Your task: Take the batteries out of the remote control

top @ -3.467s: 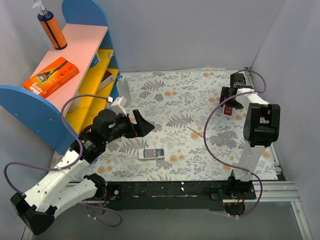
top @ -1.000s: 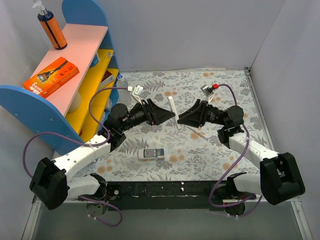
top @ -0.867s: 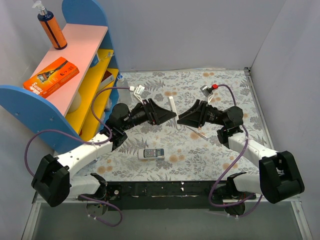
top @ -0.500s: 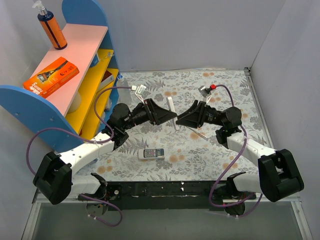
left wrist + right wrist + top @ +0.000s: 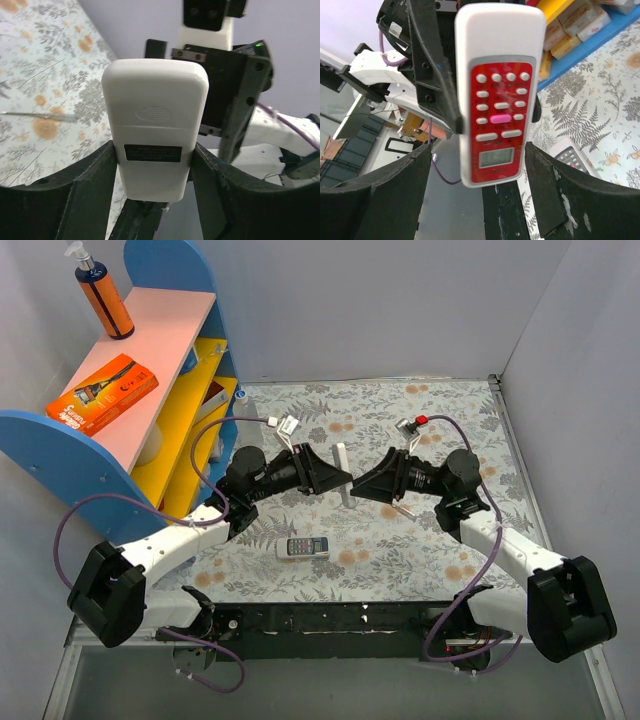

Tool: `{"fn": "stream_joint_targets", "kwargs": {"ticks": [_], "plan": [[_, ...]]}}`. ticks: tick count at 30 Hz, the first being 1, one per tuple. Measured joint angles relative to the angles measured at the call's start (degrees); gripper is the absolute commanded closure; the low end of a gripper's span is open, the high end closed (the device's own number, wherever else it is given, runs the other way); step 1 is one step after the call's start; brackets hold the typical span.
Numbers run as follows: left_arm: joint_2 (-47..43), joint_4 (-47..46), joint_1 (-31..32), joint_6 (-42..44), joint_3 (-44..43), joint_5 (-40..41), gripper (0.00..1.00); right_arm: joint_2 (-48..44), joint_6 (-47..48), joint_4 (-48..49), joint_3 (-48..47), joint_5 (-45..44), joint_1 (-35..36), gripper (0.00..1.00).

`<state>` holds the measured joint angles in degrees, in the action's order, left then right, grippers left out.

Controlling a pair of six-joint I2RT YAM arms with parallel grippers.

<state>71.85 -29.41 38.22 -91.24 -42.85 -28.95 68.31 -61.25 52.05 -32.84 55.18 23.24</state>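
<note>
Gripping the lower end of a white remote [image 5: 155,100], the left claw [image 5: 154,152] presses a finger against each of its sides. The remote's plain back, with a small black label, faces that wrist camera. The back cover looks shut, so the batteries are out of sight. Facing it, the right claw [image 5: 479,150] is spread wide, with a gap on each side between its fingers and the remote's red front with white buttons. Both claws meet in the air above the middle of the flowered table [image 5: 440,550]. A second, smaller remote [image 5: 302,547] lies flat near the table's near edge, closer to the arm bases than the claws. A blue and yellow shelf [image 5: 150,350] stands along the left edge.
</note>
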Motion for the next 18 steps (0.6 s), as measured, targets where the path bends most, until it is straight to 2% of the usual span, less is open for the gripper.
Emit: {"fn": "stream_joint_targets", "kwargs": {"ticks": [4,10,14,18], "plan": [[0.0,7.5,0.0,4.2,-0.1,1.7,1.0,-3.8,7.2,-13.3,-1.3,-1.8,-1.1,0.18],[1.7,21.3,0.0,12.0,-3.2,5.7,1.0,-6.1,18.5,-35.5,-10.0,-10.6,-3.2,0.21],[3.9,30.0,0.7,17.0,-5.6,9.8,1.0,-3.7,25.0,-46.1,-16.6,-15.4,-3.3,0.24],[5.1,36.2,2.3,20.3,-6.4,13.4,1.0,1.6,28.7,-51.7,-21.6,-17.2,-2.6,0.25]]}}
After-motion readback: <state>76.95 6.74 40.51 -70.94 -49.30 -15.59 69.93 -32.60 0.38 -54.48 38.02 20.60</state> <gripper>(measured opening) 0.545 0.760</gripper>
